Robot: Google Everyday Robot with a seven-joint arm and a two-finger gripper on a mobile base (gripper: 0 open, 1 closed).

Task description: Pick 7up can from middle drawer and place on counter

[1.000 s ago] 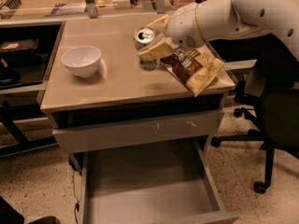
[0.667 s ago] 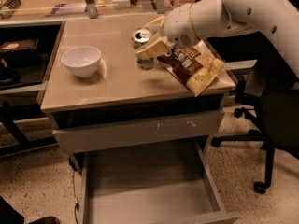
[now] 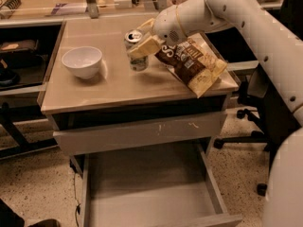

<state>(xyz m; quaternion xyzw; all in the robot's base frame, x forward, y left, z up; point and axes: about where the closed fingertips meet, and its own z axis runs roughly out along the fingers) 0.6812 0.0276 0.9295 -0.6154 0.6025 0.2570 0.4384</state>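
Note:
The 7up can stands upright on the tan counter, or sits just above it, near the back middle. Its silvery top with the pull tab shows. My gripper reaches in from the right and is shut on the can's upper half, with one pale finger across its front. The middle drawer is pulled out below, and its flat grey floor is bare.
A white bowl stands on the counter left of the can. A brown chip bag lies right of the can and overhangs the counter's right edge. The drawer front above the open drawer bears pale scratch marks. An office chair is at the right.
My gripper has carried the can a little to the left over the counter, away from the chip bag. The bowl, bag and drawer have not moved.

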